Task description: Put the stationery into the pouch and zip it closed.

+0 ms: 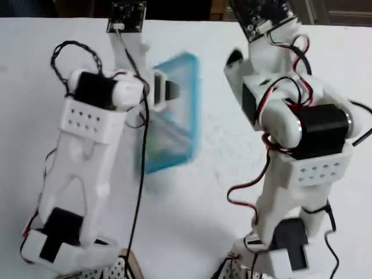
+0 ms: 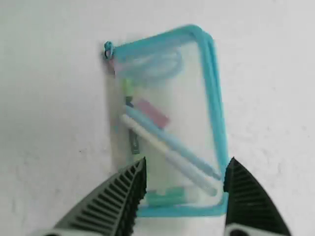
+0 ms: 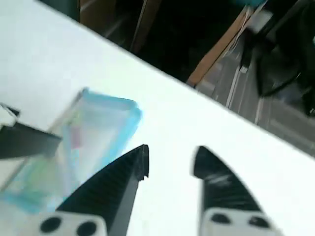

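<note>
A clear pouch (image 2: 167, 88) with blue trim lies on the white table, with pens (image 2: 167, 147), a pink piece (image 2: 152, 113) and green bits inside. Its blue zip pull (image 2: 108, 49) sits at the far corner. My left gripper (image 2: 184, 189) is open and straddles the pouch's near end, one finger (image 2: 130, 189) at each long edge. In the high view the pouch (image 1: 177, 125) lies between the arms, with the left gripper (image 1: 163, 90) over it. My right gripper (image 3: 170, 164) hangs open above bare table beside the pouch (image 3: 93, 132), with nothing between its fingers.
The table's far edge (image 3: 162, 73) runs close behind the pouch, with dark room clutter beyond. A small circuit board (image 1: 127, 16) is mounted on my left arm. Red and black cables (image 1: 139, 174) trail along both arms.
</note>
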